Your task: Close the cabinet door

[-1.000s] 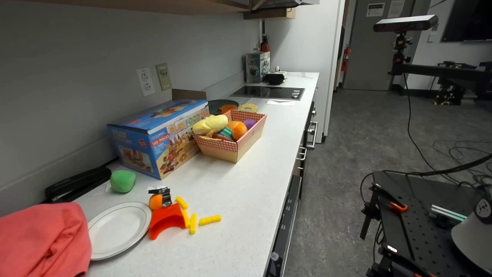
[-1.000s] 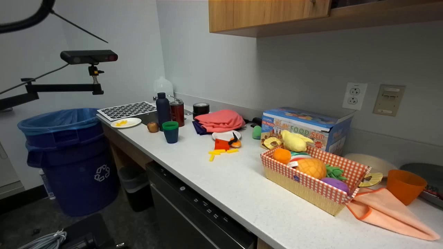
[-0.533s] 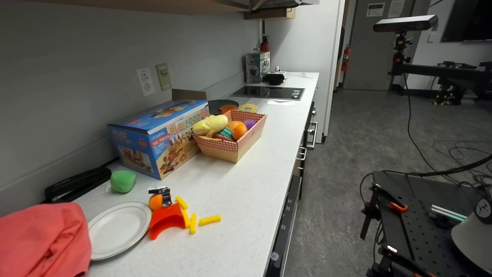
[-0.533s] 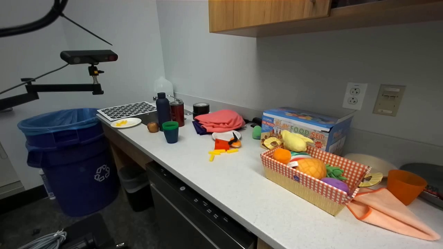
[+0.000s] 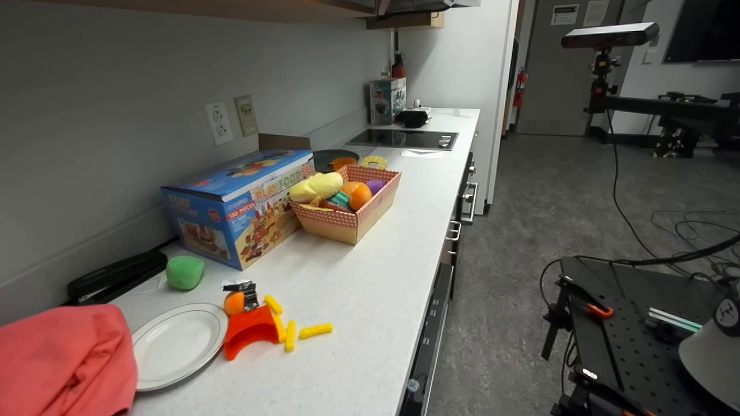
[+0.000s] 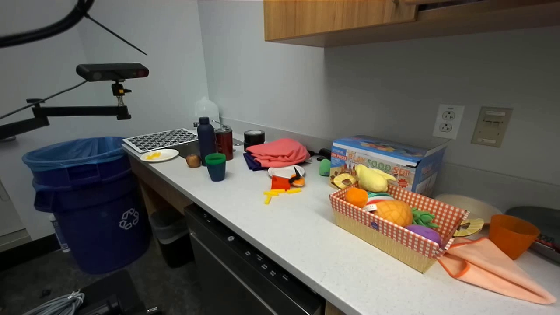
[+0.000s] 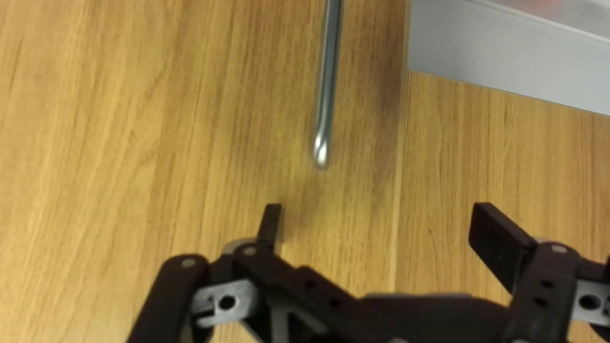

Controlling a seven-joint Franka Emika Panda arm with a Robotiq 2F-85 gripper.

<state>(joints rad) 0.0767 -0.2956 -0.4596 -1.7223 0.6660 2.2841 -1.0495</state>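
Observation:
In the wrist view, a wooden cabinet door [image 7: 157, 119] fills the left side. It carries a straight metal bar handle [image 7: 326, 81]. A seam separates it from another wooden surface [image 7: 457, 162] on the right. My gripper [image 7: 376, 209] is open and empty, its black fingertips on either side of the seam in the picture. The handle's end is just beyond the fingertips, not between them; I cannot tell whether a finger touches wood. In an exterior view, a wooden door edge [image 6: 423, 1] crosses part of a dark opening beside a cabinet panel [image 6: 341, 15]. My gripper is outside both exterior views.
A grey area [image 7: 505, 57] lies at the wrist view's upper right. Below the cabinet, the counter holds a blue box [image 6: 380, 162], a checkered basket [image 6: 376, 238] and a coral cloth [image 6: 280, 153]. An arm cable [image 6: 48, 33] hangs at top left. A robot base [image 5: 717, 352] stands beside the counter.
In an exterior view, a wooden door edge has come into view at the top, covering part of the dark opening. The arm cable at top left has moved right. The counter objects have not moved.

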